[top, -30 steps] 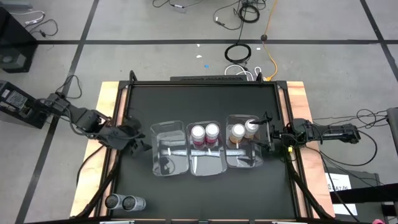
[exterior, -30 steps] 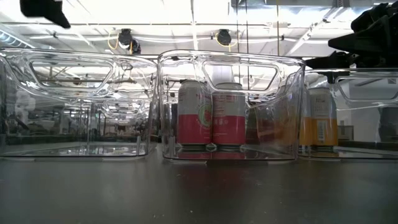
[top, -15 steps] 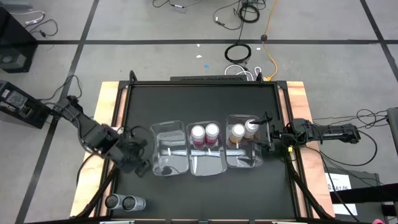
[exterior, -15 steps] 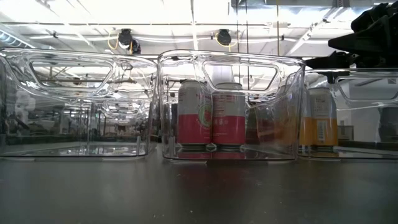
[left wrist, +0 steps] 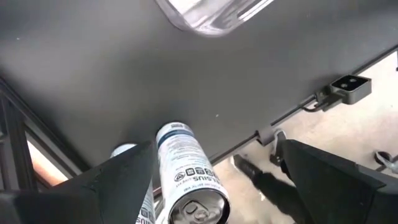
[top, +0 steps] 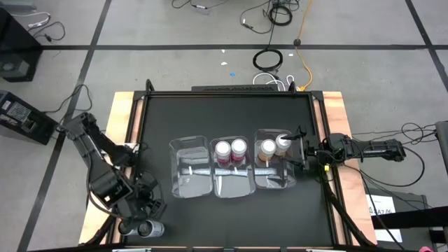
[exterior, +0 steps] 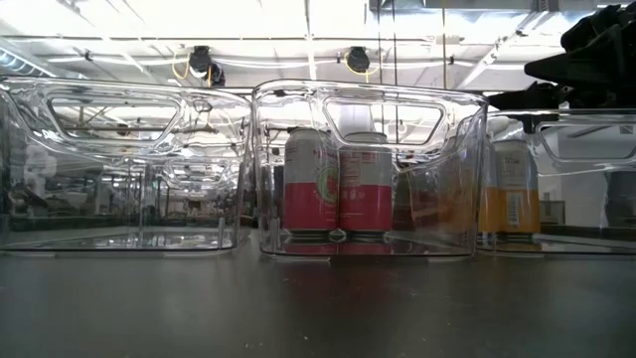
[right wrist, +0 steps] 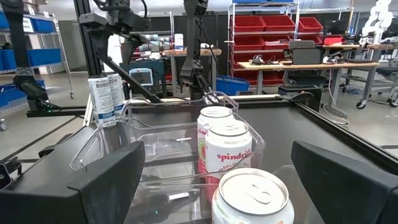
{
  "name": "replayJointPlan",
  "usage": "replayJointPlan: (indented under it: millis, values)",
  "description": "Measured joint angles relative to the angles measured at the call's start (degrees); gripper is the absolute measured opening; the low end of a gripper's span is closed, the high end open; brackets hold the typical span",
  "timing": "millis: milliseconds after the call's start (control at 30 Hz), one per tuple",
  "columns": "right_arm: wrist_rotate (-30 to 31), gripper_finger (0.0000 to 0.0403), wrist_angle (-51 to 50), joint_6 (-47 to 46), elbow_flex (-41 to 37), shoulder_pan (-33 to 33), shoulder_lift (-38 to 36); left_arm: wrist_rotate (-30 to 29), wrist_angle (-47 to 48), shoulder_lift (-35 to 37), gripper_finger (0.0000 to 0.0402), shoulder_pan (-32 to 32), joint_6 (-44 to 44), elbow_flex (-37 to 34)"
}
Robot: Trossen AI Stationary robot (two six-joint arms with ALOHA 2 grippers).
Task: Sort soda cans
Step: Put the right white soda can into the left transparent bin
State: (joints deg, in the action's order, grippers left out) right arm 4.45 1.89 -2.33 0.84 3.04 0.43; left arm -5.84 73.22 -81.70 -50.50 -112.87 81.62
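Two silver-grey cans (top: 127, 227) stand side by side at the table's near-left corner. My left gripper (top: 143, 208) hovers over them, open. In the left wrist view one silver can (left wrist: 188, 176) shows between the two fingers, and the other (left wrist: 126, 151) is half hidden by a finger. Two red-pink cans (top: 230, 148) stand in the middle clear bin (top: 232, 183). Two orange-brown cans (top: 274, 145) stand in the right bin (top: 274, 180). My right gripper (top: 301, 151) waits open at that bin's right wall. One orange-brown can's top (right wrist: 252, 193) lies close before it.
The left clear bin (top: 189, 180) holds no cans. The three bins sit in a row at the table's middle; in the low view they fill the width, with red-pink cans (exterior: 338, 181) at centre. Wooden table edges and cables lie by both arms.
My left arm has swung from beside the left bin toward the table's near-left corner and now stands over the two silver-grey cans. It has left the top of the low view. The cans, the bins and my right arm have kept still.
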Motion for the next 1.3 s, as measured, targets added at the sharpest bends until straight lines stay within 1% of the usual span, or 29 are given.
replayJointPlan:
  millis: [233, 333, 400, 600, 667, 767, 900, 1033, 1300]
  values:
    - [0.0, 0.0398, 0.0, 0.0, 0.0, 0.0, 0.0, 0.0, 1.0, -0.4, 0.0365, -1.2, -0.3, 0.0]
    - [0.0, 0.0398, 0.0, 0.0, 0.0, 0.0, 0.0, 0.1, 1.1, -0.4, 0.0365, -2.5, 1.1, 0.0]
    - [0.0, 0.0398, 0.0, 0.0, 0.0, 0.0, 0.0, 0.1, 1.2, -0.4, 0.0365, -3.2, 3.3, -0.4]
    - [0.0, 0.0398, 0.0, 0.0, 0.0, 0.0, 0.0, 0.1, 2.9, -0.4, 0.0365, -5.3, 15.1, -0.7]
    - [0.0, 0.0398, 0.0, 0.0, 0.0, 0.0, 0.0, 1.0, 2.8, -0.4, 0.0365, -6.1, 19.1, -0.7]
    - [0.0, 0.0398, 0.0, 0.0, 0.0, 0.0, 0.0, 1.5, 2.7, -0.4, 0.0365, -7.4, 23.4, -0.7]
    - [0.0, 0.0398, 0.0, 0.0, 0.0, 0.0, 0.0, 1.5, 2.5, -0.4, 0.0365, -8.9, 26.2, -0.7]
    - [0.0, 0.0398, 0.0, 0.0, 0.0, 0.0, 0.0, 1.5, -0.2, -0.4, 0.0365, -9.9, 28.4, -0.7]
    - [0.0, 0.0398, 0.0, 0.0, 0.0, 0.0, 0.0, 1.5, -8.2, -1.9, 0.0365, -10.8, 34.5, -0.7]
